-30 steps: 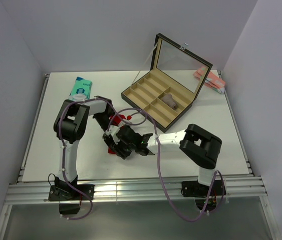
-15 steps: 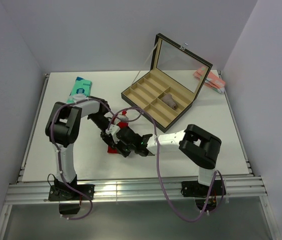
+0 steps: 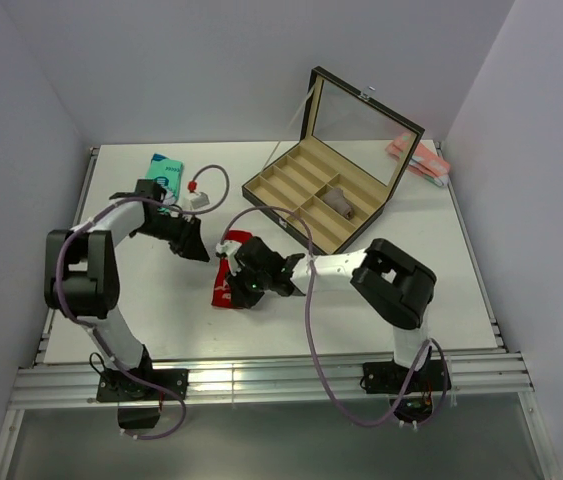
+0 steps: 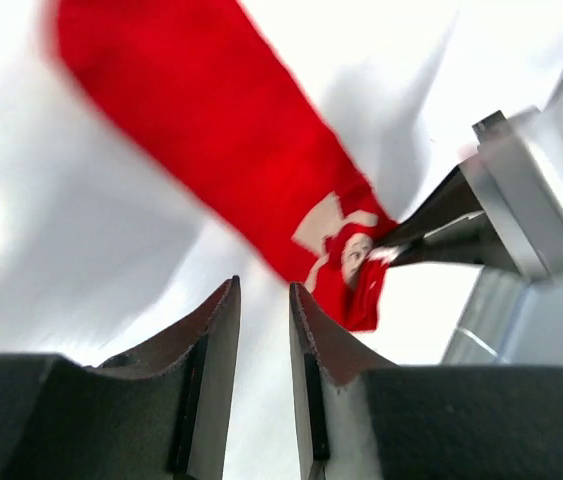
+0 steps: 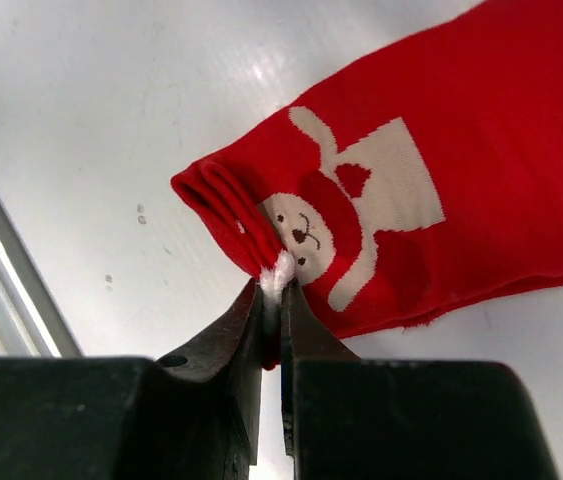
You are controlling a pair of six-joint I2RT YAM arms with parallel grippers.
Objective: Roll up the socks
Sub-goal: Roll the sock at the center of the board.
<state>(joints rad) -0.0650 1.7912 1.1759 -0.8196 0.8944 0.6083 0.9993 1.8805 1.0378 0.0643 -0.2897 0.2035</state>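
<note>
Pinches with the right gripper (image 5: 271,288) a small pleat of the socks (image 5: 481,170), jaws pressed all but together on red knit and a tuft of white yarn right at the edge of the emblem. Grips only that puckered end. Leaves the rest lying flat and long on the white table (image 5: 81,120), towards the near edge, nearer than the open compartment box (image 3: 311,200) and to its left.

Looks soft, light and limp: likely to sag, stretch and spring open rather than hold a turn. Not slippery, nothing to break. Best taken by the folded end itself, across the full width, with the free length pinned so the roll can tighten. Risks pulling a loop loose if held by the white yarn alone.

Hovers with the left gripper (image 4: 263,300) near the fabric without touching it, fingers parted by a narrow slot, holding nothing. Reaches low and nearly level from the right base, wrist turned towards the left. Bends the left arm out wide, elbow at the table's left edge, wrist tipped down towards the red strip.
</note>
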